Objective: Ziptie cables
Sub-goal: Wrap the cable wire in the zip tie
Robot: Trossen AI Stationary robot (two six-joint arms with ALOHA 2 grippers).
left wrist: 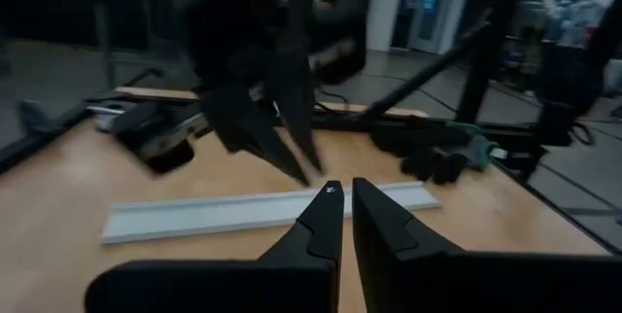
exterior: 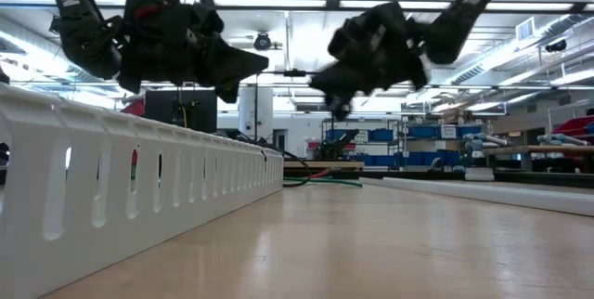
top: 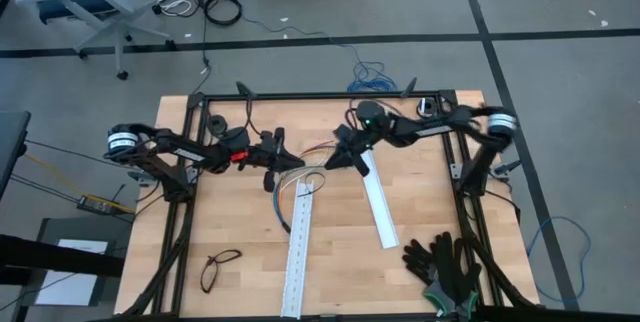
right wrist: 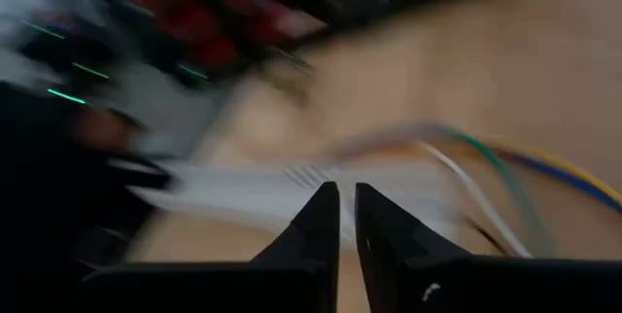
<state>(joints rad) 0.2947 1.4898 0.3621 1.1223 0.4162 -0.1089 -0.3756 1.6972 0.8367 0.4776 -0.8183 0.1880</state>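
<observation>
The cables are a curved bundle of thin coloured wires lying on the wooden table beside the far end of a white rail. They show as blurred streaks in the right wrist view and as thin lines in the low view. My left gripper hovers above them, reaching in from the left, with its fingers shut on nothing. My right gripper reaches in from the right and faces it, also shut and empty. Both grippers hang clear of the tabletop.
Two long white rails lie on the table, a perforated one running to the near edge and a plain one slanting right of centre. Black gloves lie at the near right corner and glasses at the near left. A black frame borders the table.
</observation>
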